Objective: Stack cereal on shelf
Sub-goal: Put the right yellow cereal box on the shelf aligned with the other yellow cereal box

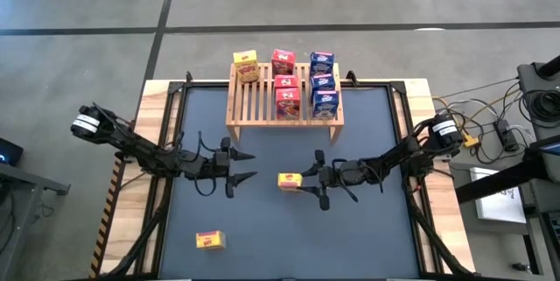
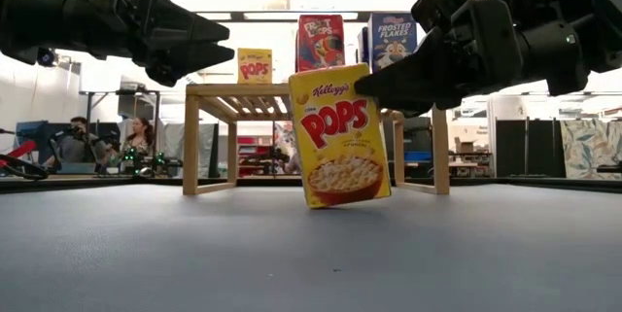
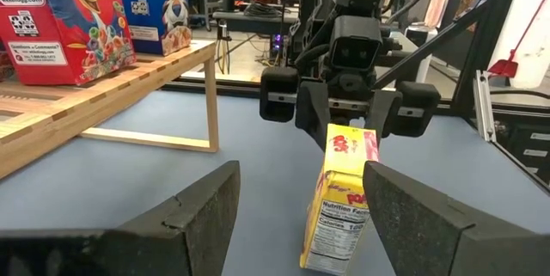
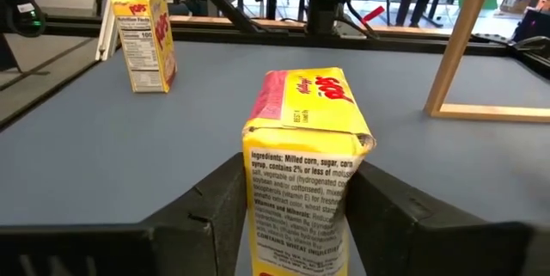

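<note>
Right end effector [image 1: 317, 185] gripped a tilted yellow box [image 1: 290, 180] on the desk [image 1: 367, 237]; left end effector [image 1: 243, 165] was partly open beside it.

My work surface is a dark grey-blue matte table top [image 1: 271, 228] framed by a pale wooden border [image 1: 156, 115], with a black-and-yellow striped hazard strip [image 1: 112, 195] along one side. Around it I see grey concrete floor [image 1: 350, 1]. A tangle of black cables [image 1: 490, 123] lies beside the table. Across the room, two seated people [image 2: 107, 142] work at cluttered desks (details too small to tell). A red-handled broom [image 3: 518, 39] leans farther off.
</note>
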Robot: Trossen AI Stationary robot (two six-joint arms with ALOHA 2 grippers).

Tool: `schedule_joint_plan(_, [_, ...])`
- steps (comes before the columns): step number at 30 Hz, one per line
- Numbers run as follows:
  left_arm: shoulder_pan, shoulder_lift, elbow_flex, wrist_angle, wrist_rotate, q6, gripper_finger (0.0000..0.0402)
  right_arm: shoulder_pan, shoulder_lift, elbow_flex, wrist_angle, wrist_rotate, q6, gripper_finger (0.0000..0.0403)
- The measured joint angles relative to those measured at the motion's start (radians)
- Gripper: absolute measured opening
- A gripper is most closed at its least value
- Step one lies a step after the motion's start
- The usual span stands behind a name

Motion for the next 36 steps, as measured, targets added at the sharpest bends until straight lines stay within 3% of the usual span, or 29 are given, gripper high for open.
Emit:
schedule_joint_plan(10, [0.0, 0.0, 0.0, 0.005, 0.0, -0.005, 0.0231, 0.0, -0.103, 0.0, -0.046, 0.0, -0.019, 0.0149])
schedule_joint_plan(14, [0.0, 0.0, 0.0, 0.007, 0.006, -0.072, 0.0231, 0.0, -0.169, 0.0, -0.077, 0.0, -0.026, 0.015])
schedule_joint_plan(18, [0.0, 0.028, 0.0, 0.023, 0.094, -0.115, 0.0231, 0.0, -0.224, 0.0, -0.09, 0.0, -0.03, 0.0148])
schedule_joint_plan(24, [0.001, 0.131, 0.039, 0.117, 0.113, -0.11, 0.0231, 0.0, -0.279, 0.0, -0.108, 0.0, -0.04, 0.0149])
schedule_joint_plan(31, [0.003, 0.296, 0.173, 0.121, 0.128, -0.014, 0.0233, 0.0, -0.299, 0.0, -0.106, -0.039, -0.039, 0.0145])
schedule_joint_plan(36, [0.024, 0.363, 0.25, 0.119, 0.106, 0.004, 0.0258, 0.001, -0.298, 0.0, -0.112, -0.045, -0.038, 0.0147])
